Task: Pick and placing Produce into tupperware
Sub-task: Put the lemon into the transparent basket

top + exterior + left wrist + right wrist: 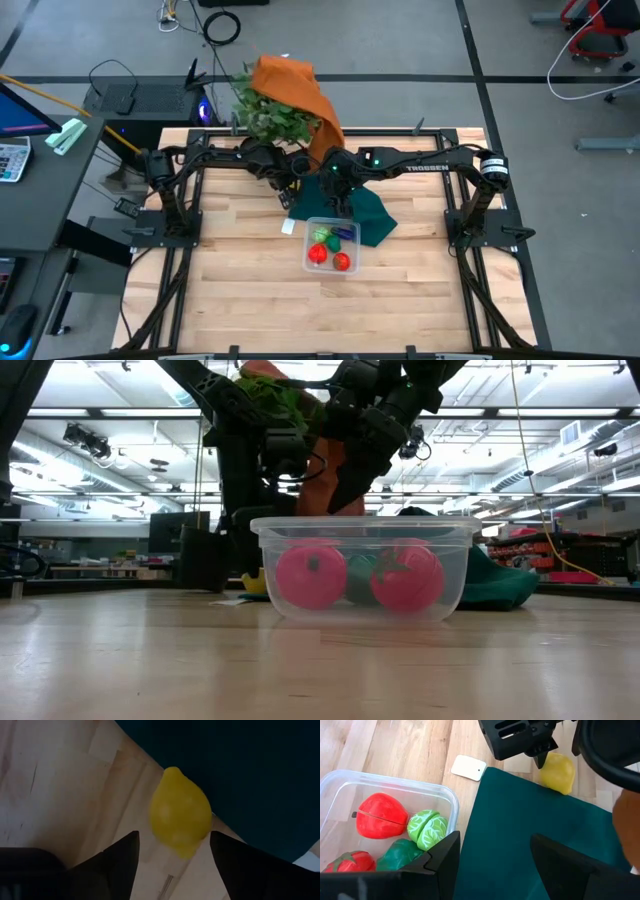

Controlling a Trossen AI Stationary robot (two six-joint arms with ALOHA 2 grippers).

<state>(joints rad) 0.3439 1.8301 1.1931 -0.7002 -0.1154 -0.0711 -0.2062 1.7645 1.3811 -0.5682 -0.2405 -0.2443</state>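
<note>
- We are mid-pick: our left hand (172, 865) hangs with fingers spread either side of the small yellow lemon-shaped toy (180, 812), not yet touching it as far as we can judge.
- The lemon lies on the wooden counter (250, 290), at the dark teal cloth's (530, 835) edge, about eleven o'clock from the clear rectangular plastic tupperware (352, 232).
- Inside: red, green produce.
- Our right hand (492, 865), part-spread and empty, waits over the cloth.
- Next: lower, close, carry.
</note>
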